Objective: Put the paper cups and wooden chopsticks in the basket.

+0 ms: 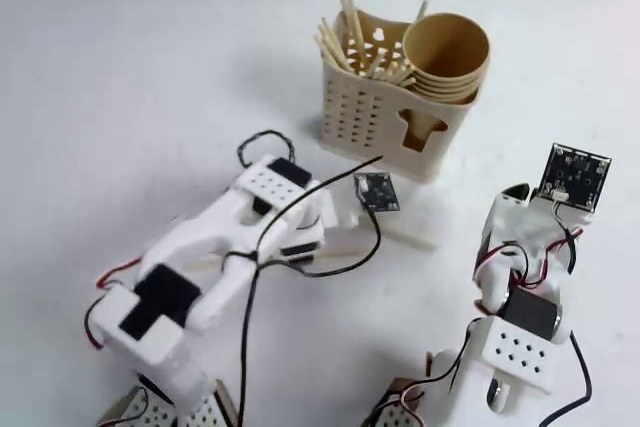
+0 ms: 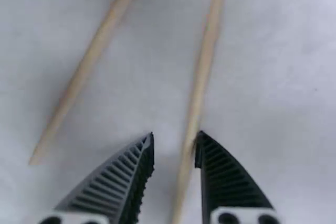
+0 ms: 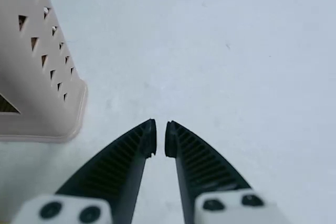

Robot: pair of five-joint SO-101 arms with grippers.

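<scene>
left gripper (image 2: 174, 150) released, jaws spread either side of one chopstick (image 2: 200, 82) lying flat on the table (image 2: 283, 77). second chopstick (image 2: 86, 69) lay beside it, apart. right gripper (image 3: 160, 139) clenched to a slit, empty, near the basket (image 1: 365, 117). basket sat upper centre in the high view, holding stacked paper cups (image 1: 447, 52) and bundled chopsticks (image 1: 352, 42).

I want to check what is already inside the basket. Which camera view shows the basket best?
The high view: it shows the whole basket from above, with cups and chopsticks inside. The right wrist view catches one corner of the basket wall.
</scene>
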